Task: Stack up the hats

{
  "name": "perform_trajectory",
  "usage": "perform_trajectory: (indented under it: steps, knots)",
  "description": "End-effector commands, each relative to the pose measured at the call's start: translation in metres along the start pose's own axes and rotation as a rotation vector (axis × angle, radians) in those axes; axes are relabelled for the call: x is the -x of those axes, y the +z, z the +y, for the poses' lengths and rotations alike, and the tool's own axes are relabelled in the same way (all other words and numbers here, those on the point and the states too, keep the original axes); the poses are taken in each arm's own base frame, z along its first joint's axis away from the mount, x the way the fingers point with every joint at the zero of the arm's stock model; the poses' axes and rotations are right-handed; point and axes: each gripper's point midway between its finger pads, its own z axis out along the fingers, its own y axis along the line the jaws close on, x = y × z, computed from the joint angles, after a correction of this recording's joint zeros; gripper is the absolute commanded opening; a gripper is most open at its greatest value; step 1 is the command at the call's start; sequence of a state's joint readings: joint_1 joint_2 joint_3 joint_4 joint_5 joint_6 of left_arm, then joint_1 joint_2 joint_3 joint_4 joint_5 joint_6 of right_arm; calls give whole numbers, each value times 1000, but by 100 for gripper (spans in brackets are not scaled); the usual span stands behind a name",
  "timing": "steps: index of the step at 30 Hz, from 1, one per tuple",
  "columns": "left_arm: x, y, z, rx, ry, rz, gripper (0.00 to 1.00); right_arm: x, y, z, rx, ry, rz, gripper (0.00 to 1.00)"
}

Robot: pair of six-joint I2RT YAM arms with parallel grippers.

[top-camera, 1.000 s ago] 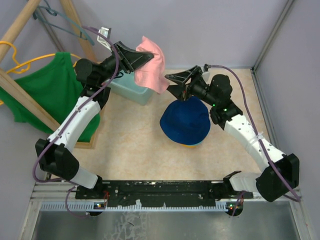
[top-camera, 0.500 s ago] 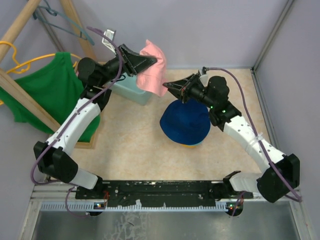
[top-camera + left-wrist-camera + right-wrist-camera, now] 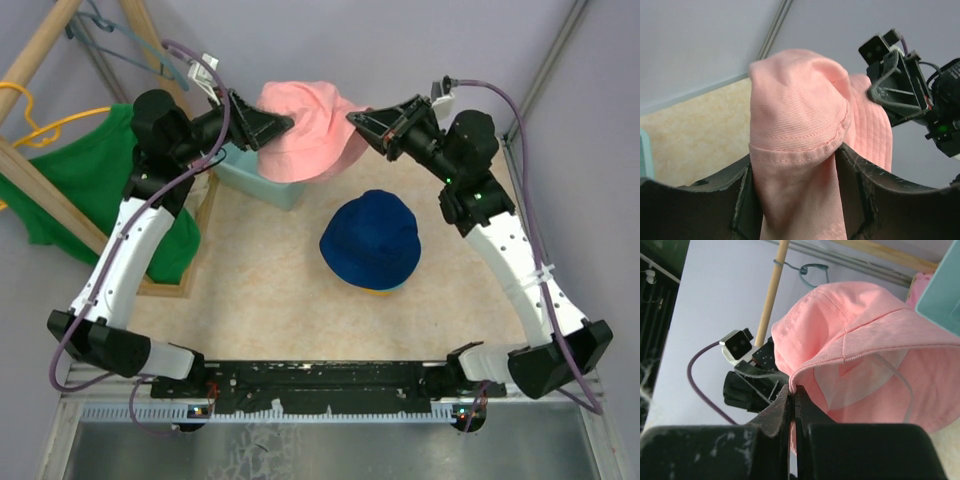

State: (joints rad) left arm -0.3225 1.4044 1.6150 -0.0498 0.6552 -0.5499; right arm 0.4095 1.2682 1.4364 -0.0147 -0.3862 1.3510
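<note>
Right claw [image 3: 793, 390] was clamped shut on the brim edge of the pink hat [image 3: 305, 140]. Left claw [image 3: 282, 124] had its jaws apart, crown cloth bunched between them. The hat hung in the air between the two, up behind the navy hat [image 3: 370, 238] on the table [image 3: 260, 290]. Soft, light, floppy cloth, I judged, likely to sag from one pinch. The stitched brim looked the firmest hold.

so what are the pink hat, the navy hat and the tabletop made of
pink hat: looks like cotton twill, matte, going by the fine diagonal ribbing and stitched seams.
navy hat: soft matte fabric, probably similar; the weave is too small to see.
tabletop: smooth beige mottled surface, stone-look, maybe laminate or vinyl.
</note>
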Motion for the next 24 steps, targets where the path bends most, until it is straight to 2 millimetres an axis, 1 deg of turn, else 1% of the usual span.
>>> perform_trajectory:
  steps: [1, 3, 5, 7, 10, 12, 13, 16, 19, 21, 24]
  knots:
    - [-20, 8, 20, 2, 10, 39, 60, 9, 24, -12, 21, -93, -16, 0]
    - [-36, 17, 29, -43, 5, 58, 56, 17, 29, -22, 8, -156, -46, 0]
    - [-47, 24, 35, -92, 12, 52, 50, 26, 30, -32, -8, -235, -73, 0]
    - [-52, 30, 43, -109, 25, 29, 48, 36, 27, -46, -22, -279, -95, 0]
    - [-55, 39, 50, -135, 57, 5, 48, 55, 16, -69, -48, -283, -130, 0]
    - [-61, 47, 54, -149, 77, 14, 47, 69, 4, -85, -81, -275, -158, 0]
    - [-64, 50, 54, -159, 88, 21, 47, 72, -2, -91, -89, -271, -163, 0]
    - [-76, 59, 57, -180, 96, 42, 47, 74, -16, -116, -135, -250, -157, 0]
    - [-89, 66, 54, -210, 106, 53, 46, 70, -27, -134, -167, -241, -152, 0]
    - [-96, 70, 56, -208, 102, 58, 46, 66, -32, -144, -178, -223, -146, 0]
    - [-104, 74, 57, -224, 72, 74, 46, 58, -39, -147, -182, -197, -133, 0]
